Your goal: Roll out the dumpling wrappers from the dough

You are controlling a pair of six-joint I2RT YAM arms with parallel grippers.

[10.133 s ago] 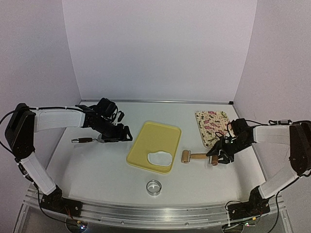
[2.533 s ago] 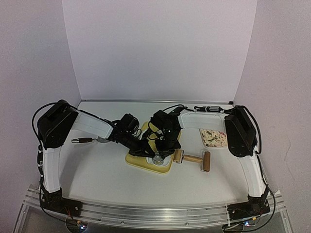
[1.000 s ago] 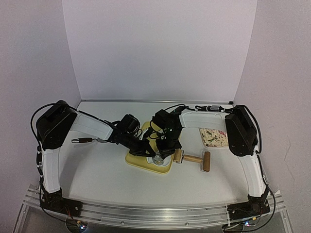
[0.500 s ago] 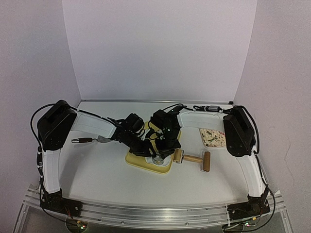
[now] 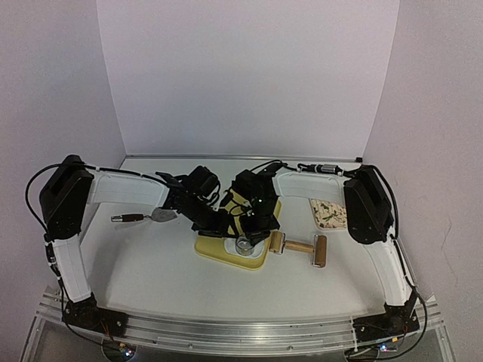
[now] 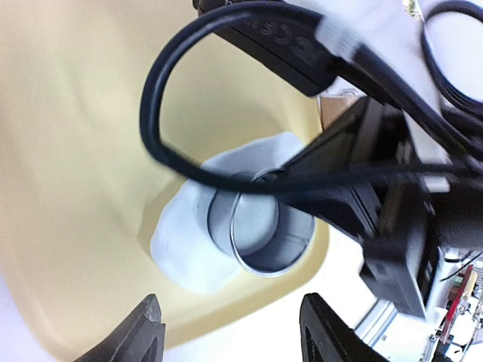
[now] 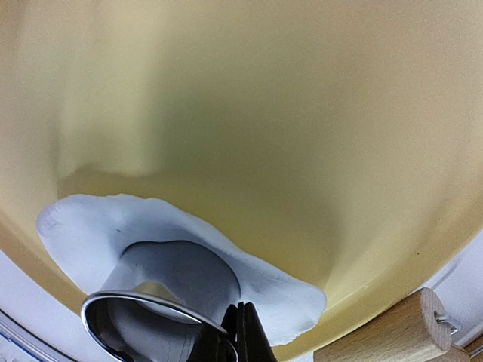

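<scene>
Left gripper [image 6: 235,341] has drawn back from the cutter [image 6: 264,234] and spread its fingers wide, holding nothing. Right gripper [image 7: 232,332] pinches the shiny steel rim. The ring stands upright on the soft, white, flattened dough [image 7: 83,226], directly below that gripper at the yellow board's [image 7: 287,113] near corner. No wrapper lies free yet.

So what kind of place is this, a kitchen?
Probably a robot lab bench staged for kitchen tasks: plain white walls, arms bolted to a table, and a yellow tray, ring cutter and roller.
</scene>
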